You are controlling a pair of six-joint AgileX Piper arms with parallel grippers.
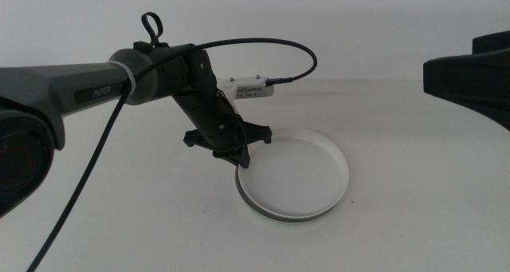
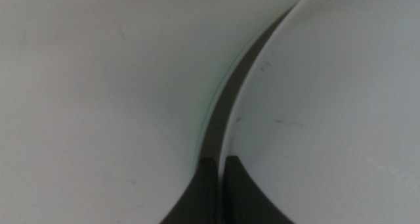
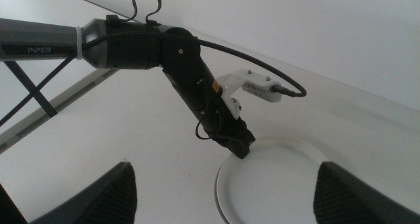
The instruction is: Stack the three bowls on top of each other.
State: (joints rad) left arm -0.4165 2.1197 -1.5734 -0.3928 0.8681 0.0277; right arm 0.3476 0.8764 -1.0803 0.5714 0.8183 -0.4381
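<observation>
Left end effector (image 1: 239, 162) is down at the left rim of the white bowl (image 1: 299, 176), arm reaching in from the left side of the middle view. In the left wrist view its jaws are pressed close together, pinching the white bowl's (image 2: 328, 112) thin rim between them. A dark grey strip (image 2: 226, 106) with a faint mint-green edge (image 2: 209, 106) shows just outside that rim, so other bowls seem to sit under it; can't tell exactly how they're nested. In the middle view a grey band (image 1: 279, 216) peeks out below the white rim at the front. The stack sits on the white table (image 1: 398, 224), right of centre. Right end effector (image 3: 223, 198) hangs raised above the table on the right side, jaws spread wide apart, holding nothing, looking down at the white bowl (image 3: 275, 178) and the left end effector (image 3: 237, 145).
</observation>
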